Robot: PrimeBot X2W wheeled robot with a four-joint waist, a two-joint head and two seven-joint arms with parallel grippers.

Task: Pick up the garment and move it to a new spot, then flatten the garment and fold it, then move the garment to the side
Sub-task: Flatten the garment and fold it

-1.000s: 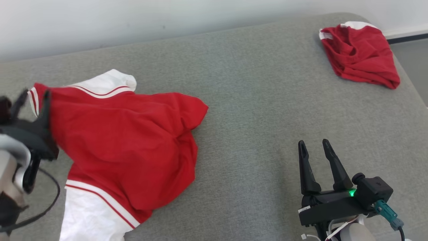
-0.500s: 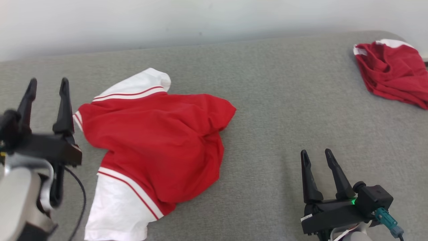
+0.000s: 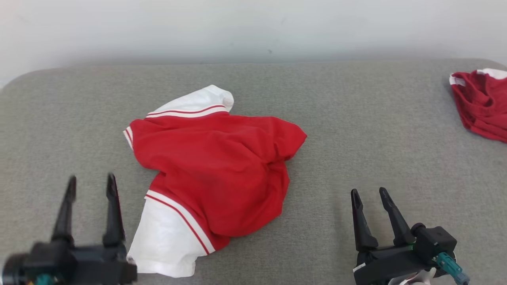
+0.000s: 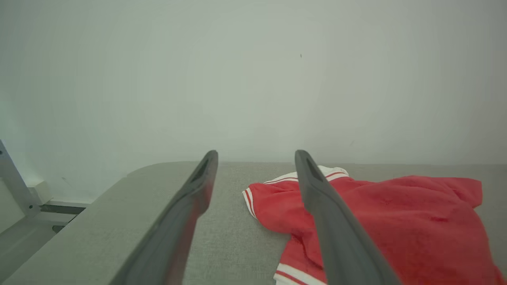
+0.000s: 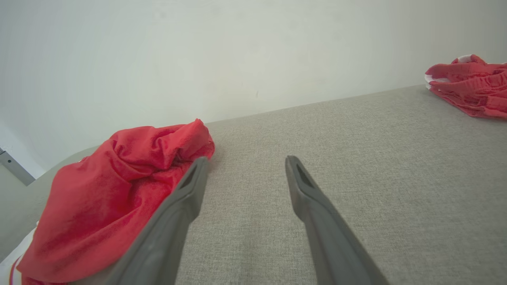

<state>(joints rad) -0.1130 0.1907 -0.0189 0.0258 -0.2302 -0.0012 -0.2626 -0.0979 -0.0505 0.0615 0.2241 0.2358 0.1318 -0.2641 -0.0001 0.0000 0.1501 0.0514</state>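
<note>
- The left gripper sits at 7 o'clock in the head view. Its two dark fingers are spread wide and point toward 12, with nothing between them but grey fabric.
- In the left wrist view the left gripper is just as widely parted. The span between the tips frames bare surface and the garment's striped edge.
- The right gripper sits at 5 o'clock in the head view, spread wide and empty. It stands well apart from the garment, over the bare surface.
- In the right wrist view the right gripper also grips nothing.
- The garment lies in the middle of the head view, between the two grippers and nearer the left one.
- It is red and rumpled, bunched into soft folds toward 3 o'clock. One white sleeve with red stripes points to 12, and another white part spreads toward 7, close to the left gripper's base. They do not touch.
- The grey padded surface carries everything.
- A second red garment lies crumpled at 2 o'clock, by the right edge.
- A pale wall runs behind at 12.
</note>
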